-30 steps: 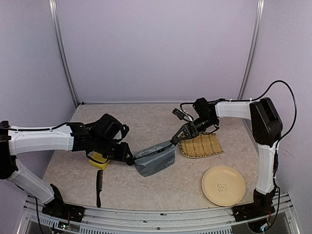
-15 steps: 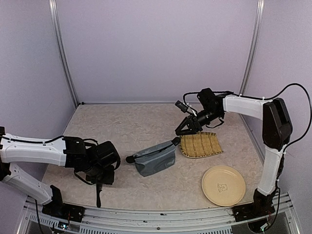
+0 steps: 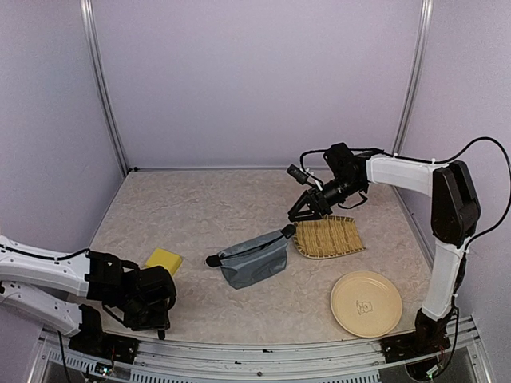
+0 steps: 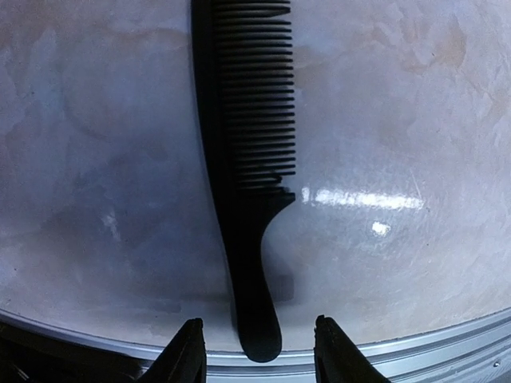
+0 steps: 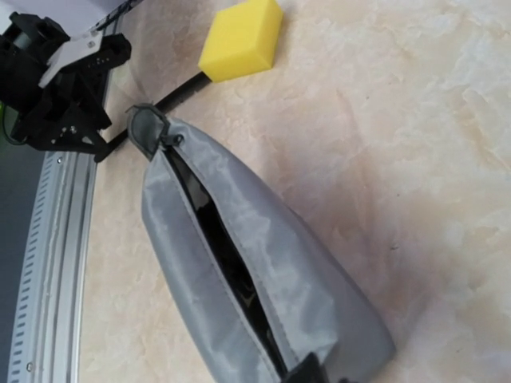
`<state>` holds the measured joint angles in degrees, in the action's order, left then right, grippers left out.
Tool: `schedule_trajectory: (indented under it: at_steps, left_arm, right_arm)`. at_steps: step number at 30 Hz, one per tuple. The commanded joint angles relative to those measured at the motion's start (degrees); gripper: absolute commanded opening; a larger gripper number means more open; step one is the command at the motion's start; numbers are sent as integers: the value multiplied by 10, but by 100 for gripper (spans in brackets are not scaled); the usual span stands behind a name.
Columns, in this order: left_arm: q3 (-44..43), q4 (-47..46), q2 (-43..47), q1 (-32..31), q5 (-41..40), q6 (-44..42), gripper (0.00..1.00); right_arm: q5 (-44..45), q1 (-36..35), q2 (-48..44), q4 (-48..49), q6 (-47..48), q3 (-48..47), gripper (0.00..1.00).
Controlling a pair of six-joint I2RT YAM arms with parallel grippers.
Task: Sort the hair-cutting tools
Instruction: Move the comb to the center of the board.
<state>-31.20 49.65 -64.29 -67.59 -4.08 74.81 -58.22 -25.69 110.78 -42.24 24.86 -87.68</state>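
Comb (image 4: 239, 207): 1, black plastic, long and fine-toothed, flat on the marbled table (image 4: 415, 120). Its rounded handle tip lies at 6 o'clock between my left claw's (image 4: 257, 359) parted fingers, touching neither. From overhead, 1 grey-blue fabric pouch (image 3: 255, 259) gapes unzipped at 7 o'clock of my right claw (image 3: 297, 214), whose spread I cannot tell. 1 square yellow sponge (image 3: 164, 259).

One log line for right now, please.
left gripper: open, over long black comb handle end | right gripper: open, empty, raised near grey-blue zip pouch | pouch: unzipped
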Motion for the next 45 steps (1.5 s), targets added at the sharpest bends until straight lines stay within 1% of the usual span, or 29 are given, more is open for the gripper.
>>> schedule_trajectory:
  at_steps: [1,4,9,13,16,17,19,21,24,26,27,29,32,33,34,35,36,37,40,42,45]
  left_arm:
    - [15,-83,-3,-3,33,5,45]
    - [11,-129,-37,-9,44,-13,43]
    - [-27,-194,-114,-20,52,-60,39]
    - [-76,-248,-193,-27,63,-110,38]
    - [-142,-236,-239,-34,28,-150,37]
    - [-169,-218,-241,-38,5,-170,37]
    - [-207,-165,-229,-35,-62,-191,41]
    - [-222,-131,-197,-14,-113,-215,43]
    - [-212,-117,-143,37,-124,-249,44]
    - [-206,-123,-112,59,-132,-266,44]
    - [-207,-128,-98,65,-140,-276,44]
    - [-221,-143,-75,78,-174,-310,44]
    - [-231,-187,-53,111,-214,-384,46]
    - [-226,-207,-48,127,-227,-407,51]
    - [-221,-224,-43,144,-250,-412,62]
    - [-216,-236,-40,163,-268,-416,75]
    - [-209,-254,-35,183,-267,-424,84]
    - [-201,-279,-28,200,-258,-435,88]
    - [-177,-333,-6,235,-237,-435,90]
    - [-160,-356,2,246,-220,-425,86]
    - [-139,-381,7,253,-169,-413,78]
  right_arm:
    - [2,4,-27,-7,9,3,43]
    - [2,4,-26,-7,10,3,43]
    - [1,4,-24,-7,11,3,42]
    - [6,3,-22,-9,13,3,42]
    - [9,4,-22,-11,15,1,42]
    - [9,3,-24,-13,17,0,42]
    - [18,4,-31,-20,21,-3,43]
    - [31,4,-44,-19,26,-4,43]
    - [43,3,-68,-17,33,0,46]
    - [47,-4,-82,-20,41,4,47]
    - [53,-13,-88,-22,45,6,47]
    - [78,-53,-104,-14,52,19,47]
    - [156,-137,-109,0,52,40,46]
    - [177,-166,-105,0,53,43,46]
    - [195,-194,-99,3,54,45,46]
    - [213,-223,-89,5,55,46,45]
    - [232,-250,-76,5,57,45,45]
    - [249,-274,-62,4,58,40,44]
    - [274,-331,-14,6,54,17,41]
    - [273,-358,17,10,45,-3,38]
    - [282,-391,69,11,35,-42,33]
